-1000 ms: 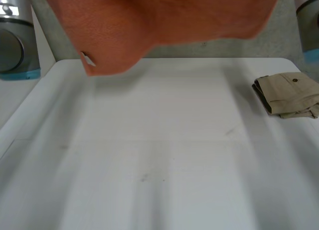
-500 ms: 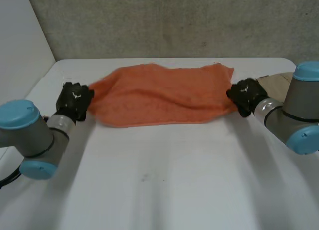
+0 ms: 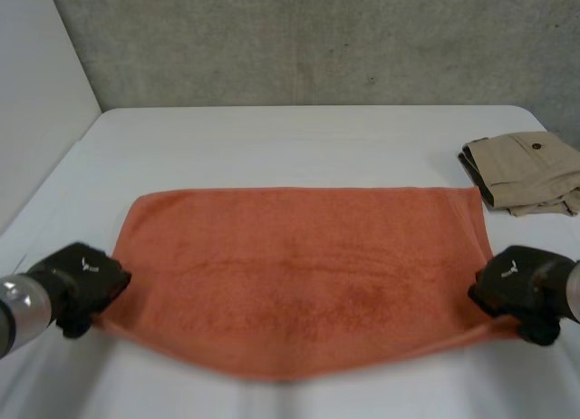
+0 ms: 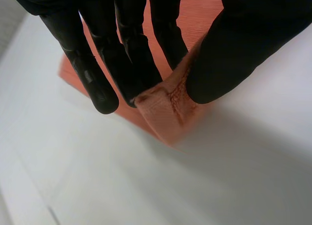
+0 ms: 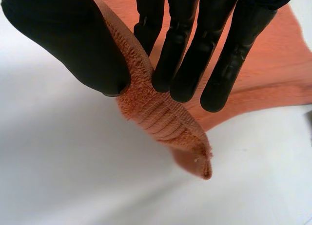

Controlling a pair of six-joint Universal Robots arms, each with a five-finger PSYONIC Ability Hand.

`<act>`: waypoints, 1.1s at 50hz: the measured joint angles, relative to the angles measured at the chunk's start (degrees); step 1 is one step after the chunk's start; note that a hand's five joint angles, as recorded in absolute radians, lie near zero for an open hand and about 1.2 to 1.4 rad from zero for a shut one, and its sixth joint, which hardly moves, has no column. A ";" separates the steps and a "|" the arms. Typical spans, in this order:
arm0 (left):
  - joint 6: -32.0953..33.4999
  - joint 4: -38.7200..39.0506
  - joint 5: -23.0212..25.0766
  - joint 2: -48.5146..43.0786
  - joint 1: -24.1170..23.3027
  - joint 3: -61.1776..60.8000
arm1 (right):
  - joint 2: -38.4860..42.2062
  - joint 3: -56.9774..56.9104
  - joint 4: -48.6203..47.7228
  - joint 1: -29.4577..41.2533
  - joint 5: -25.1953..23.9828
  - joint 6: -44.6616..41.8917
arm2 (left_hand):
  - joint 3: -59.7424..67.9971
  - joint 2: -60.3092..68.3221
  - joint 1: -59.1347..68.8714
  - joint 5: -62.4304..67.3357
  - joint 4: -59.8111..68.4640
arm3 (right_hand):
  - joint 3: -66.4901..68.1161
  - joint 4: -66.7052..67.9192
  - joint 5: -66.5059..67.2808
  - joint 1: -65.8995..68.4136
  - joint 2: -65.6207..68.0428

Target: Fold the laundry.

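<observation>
- Overhead, in the head view, an orange towel lies spread nearly flat on the near half of the white surface. Its near edge sags in a shallow curve between the two hands. The left hand is at the near left corner and the right hand at the near right corner. A folded beige garment rests at the far right, just beyond the towel's far right corner.
- In the left wrist view, the left hand's fingers and thumb pinch the hemmed corner of the towel, which seems raised a little off the surface.
- In the right wrist view, the right hand's fingers and thumb clamp the bunched corner; its tip hangs past the fingertips.
- The towel looks soft, light and limp, so it will likely droop wherever it is unsupported. Its rough pile should resist slipping. The hemmed corners look like the soundest hold, with the edge kept taut between both hands.
</observation>
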 measured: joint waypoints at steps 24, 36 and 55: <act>-10.69 41.98 -10.61 -38.80 -10.31 32.65 | 36.56 -35.50 -37.95 9.26 10.45 8.76 | 0.00 0.00 0.00 0.00 0.00 | 0.00 0.00 0.00 0.00 0.00; -9.91 54.24 -10.76 -48.03 -13.08 40.46 | 48.45 -50.24 -44.43 9.71 11.80 10.01 | -22.77 -24.46 -24.67 -21.18 -23.38 | -46.89 -46.96 -46.03 -42.22 -47.45; -10.81 60.52 -15.63 -32.81 -14.12 23.79 | 20.25 -32.58 -40.07 6.90 11.20 31.76 | -56.60 -57.19 -54.93 -53.19 -57.37 | -55.78 -54.89 -53.54 -45.12 -54.52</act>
